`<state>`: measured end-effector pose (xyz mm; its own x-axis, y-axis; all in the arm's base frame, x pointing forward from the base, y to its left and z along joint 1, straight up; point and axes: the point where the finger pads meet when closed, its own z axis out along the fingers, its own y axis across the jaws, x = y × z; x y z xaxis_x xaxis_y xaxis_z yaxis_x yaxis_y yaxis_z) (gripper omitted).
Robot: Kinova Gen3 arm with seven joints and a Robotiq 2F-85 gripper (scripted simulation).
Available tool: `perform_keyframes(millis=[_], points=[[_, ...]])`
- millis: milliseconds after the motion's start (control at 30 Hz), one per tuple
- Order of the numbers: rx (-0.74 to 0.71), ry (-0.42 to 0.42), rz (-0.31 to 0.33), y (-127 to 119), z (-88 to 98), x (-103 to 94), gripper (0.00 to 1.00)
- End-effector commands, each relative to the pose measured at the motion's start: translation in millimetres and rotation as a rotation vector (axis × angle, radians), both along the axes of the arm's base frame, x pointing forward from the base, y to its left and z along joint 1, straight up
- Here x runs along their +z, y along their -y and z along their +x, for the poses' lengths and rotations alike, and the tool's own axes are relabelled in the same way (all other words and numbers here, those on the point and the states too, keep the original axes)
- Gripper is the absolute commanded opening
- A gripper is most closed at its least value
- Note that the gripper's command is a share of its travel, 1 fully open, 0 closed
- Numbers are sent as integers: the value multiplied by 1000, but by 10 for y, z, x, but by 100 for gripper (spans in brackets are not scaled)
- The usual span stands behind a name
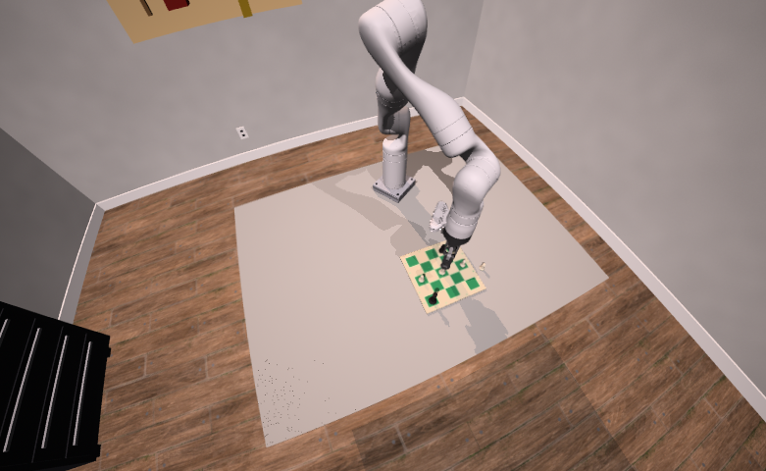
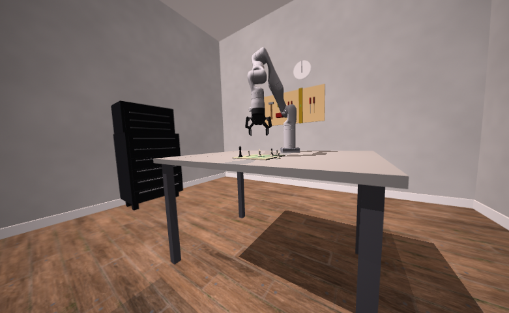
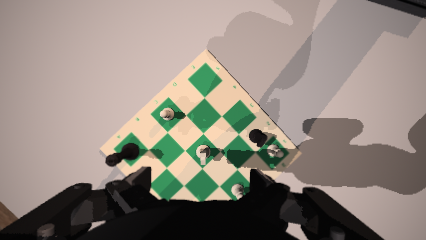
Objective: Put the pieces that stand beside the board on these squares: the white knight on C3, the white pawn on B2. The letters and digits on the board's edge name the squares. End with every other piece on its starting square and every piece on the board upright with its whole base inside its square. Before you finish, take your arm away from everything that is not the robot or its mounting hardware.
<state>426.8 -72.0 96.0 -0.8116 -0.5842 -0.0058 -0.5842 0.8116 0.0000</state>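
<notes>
The green and cream chessboard (image 1: 472, 285) (image 3: 205, 80) (image 2: 253, 156) lies on the table to the right of the middle. The white knight (image 3: 202, 151) (image 1: 441, 271) stands upright on a green square in the middle of the board. My gripper (image 1: 447, 257) (image 2: 257, 132) (image 3: 201, 178) is open and empty. It hangs well above the board, just over the knight. The white pawn (image 1: 483, 265) stands on the table just beside the board's right edge. In the wrist view it is hidden.
Also on the board are a tall black piece (image 1: 434, 297) (image 3: 122, 154) at a corner, a black piece (image 3: 256, 135), and white pieces (image 3: 167, 114) (image 3: 273, 150) (image 3: 238, 189). The arm's base (image 1: 394, 187) stands behind the board. A black cabinet (image 2: 146, 150) stands left of the table.
</notes>
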Motion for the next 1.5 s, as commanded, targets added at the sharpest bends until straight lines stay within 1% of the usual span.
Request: perform_keyframes(millis=[0,167,267,367,433,733,933,1000,1133,1267,1300,1467], points=[[0,2,-1,0,5,7,100],[-20,1,0,-43,34,1,100],[-57,1,1,-129,88,-11,100],[-114,0,2,-265,168,-30,100],[-114,0,2,-265,168,-30,100],[-345,-1,4,-858,447,-107,100],[-461,0,3,-1188,558,-147,100],[-461,0,3,-1188,558,-147,100],[-496,0,2,-1289,586,-159,100],[-502,0,2,-1307,591,-161,100],[-502,0,2,-1307,591,-161,34],[-502,0,2,-1307,591,-161,34]])
